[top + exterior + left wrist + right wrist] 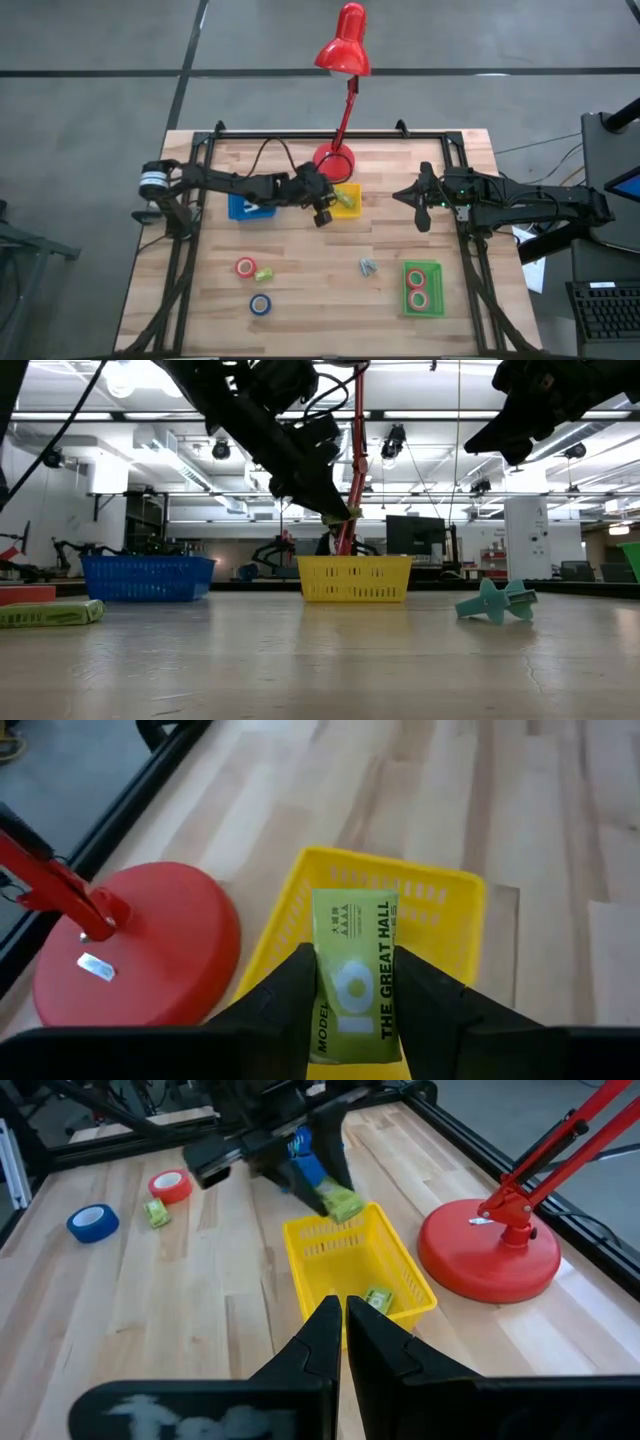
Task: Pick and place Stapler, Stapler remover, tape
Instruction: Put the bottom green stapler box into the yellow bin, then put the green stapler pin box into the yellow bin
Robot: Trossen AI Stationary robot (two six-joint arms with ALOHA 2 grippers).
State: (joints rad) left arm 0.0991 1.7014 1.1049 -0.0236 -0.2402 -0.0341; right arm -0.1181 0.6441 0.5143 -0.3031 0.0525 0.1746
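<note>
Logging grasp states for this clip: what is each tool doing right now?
Left tool: closed on a green stapler box, above the yellow bin.
Right tool: closed, holding nothing.

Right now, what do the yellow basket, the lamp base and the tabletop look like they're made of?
The yellow basket looks like moulded plastic: slotted mesh walls, even matte colour. The lamp base seems to be red-painted metal or hard plastic, smooth with a slight sheen; I can't tell which. The tabletop looks like pale wood, with visible plank seams and grain.

Bright even light, glaring ceiling lamps, soft shadows, sharp focus
</note>
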